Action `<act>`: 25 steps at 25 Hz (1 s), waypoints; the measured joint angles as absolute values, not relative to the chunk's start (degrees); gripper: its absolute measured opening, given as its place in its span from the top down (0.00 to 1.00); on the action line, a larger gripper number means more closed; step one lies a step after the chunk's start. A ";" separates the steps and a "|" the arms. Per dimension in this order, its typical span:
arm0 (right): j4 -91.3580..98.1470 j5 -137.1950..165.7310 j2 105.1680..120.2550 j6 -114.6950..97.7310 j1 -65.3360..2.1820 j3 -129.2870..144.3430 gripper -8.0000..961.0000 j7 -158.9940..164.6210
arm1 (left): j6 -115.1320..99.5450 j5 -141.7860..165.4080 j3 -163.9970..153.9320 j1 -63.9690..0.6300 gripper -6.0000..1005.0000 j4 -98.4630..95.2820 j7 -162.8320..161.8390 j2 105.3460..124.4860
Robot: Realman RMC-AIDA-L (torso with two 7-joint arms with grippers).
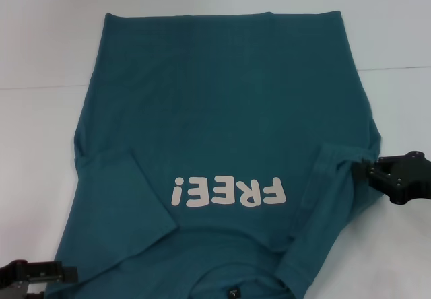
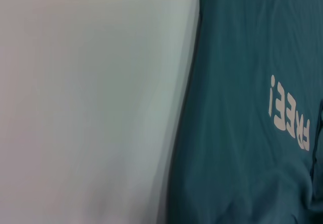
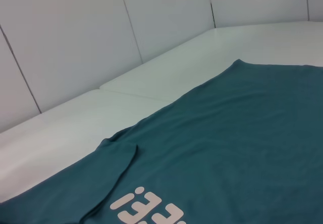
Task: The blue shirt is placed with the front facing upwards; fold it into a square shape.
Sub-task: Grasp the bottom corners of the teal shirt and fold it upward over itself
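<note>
Left gripper (image 1: 34, 275) at 7 o'clock, grip indeterminable; right gripper (image 1: 369, 168) at 3 o'clock pinches the blue shirt (image 1: 222, 110) sleeve.

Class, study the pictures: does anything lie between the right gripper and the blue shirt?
Nothing visible does. The right gripper is already at the blue shirt, at its folded-in sleeve's edge.

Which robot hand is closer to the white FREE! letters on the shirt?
The right. The right gripper sits at the folded-in sleeve on the blue shirt, level with the FREE! lettering. The left gripper is farther off, at the shirt's near corner, below the letters.
</note>
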State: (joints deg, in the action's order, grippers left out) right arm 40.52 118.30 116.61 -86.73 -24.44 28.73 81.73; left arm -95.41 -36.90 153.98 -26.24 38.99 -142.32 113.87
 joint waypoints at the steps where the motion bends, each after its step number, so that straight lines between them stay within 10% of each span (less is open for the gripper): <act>1: 40.38 118.31 116.59 -86.73 -24.44 28.69 0.96 81.65 | -95.33 -36.91 153.99 -26.30 0.20 38.97 -142.33 113.87; 21: 40.05 118.29 116.38 -86.28 -24.92 28.40 0.96 81.04 | -94.36 -36.73 153.33 -27.06 0.20 38.94 -143.61 113.84; 25: 39.86 118.25 116.34 -85.84 -25.08 28.69 0.96 81.03 | -92.94 -36.72 149.68 -27.20 0.33 38.97 -144.92 113.91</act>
